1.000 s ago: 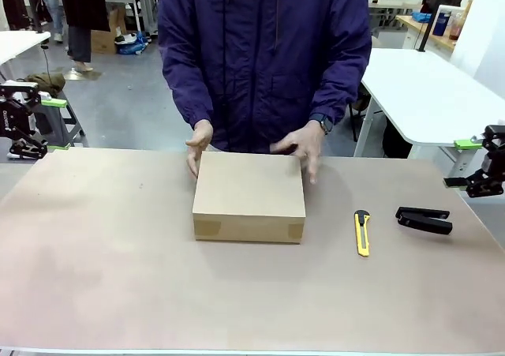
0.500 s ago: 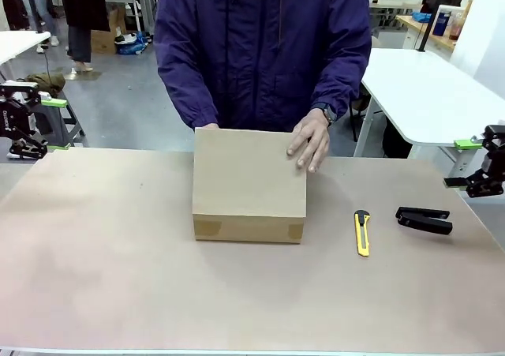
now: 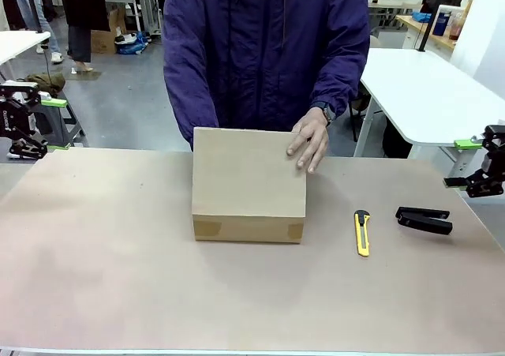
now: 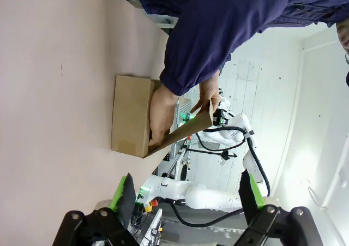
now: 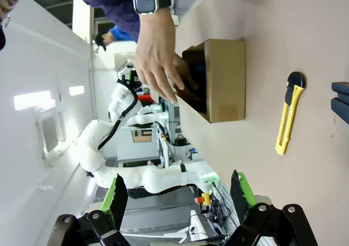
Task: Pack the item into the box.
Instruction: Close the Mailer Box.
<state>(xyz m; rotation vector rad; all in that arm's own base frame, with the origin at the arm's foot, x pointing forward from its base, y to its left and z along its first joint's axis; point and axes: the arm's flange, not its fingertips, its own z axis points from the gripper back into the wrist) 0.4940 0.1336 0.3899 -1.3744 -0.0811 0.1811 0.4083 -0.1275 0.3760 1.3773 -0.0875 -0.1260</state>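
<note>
**Both grippers idle at the table edges while the person lifts the box lid**

The left gripper (image 4: 185, 194) has its jaws spread wide with nothing between them; the front view shows it parked off the table's left edge. The right gripper (image 5: 179, 194) is likewise spread and empty, parked past the right edge.

Between them, mid-table, sits the box (image 3: 248, 184). Its flap lid is tilted up toward the camera, so the front view hides the inside. In the right wrist view the interior is only a dark hollow behind the person's fingers, and the contents cannot be made out. One hand (image 3: 310, 141) rests on the raised lid's far right corner; the other hand (image 4: 161, 115) reaches under the lid into the box.

Right of the box lie a yellow utility knife (image 3: 362, 231) and a black stapler (image 3: 424, 219), the latter cut off in the right wrist view.
</note>
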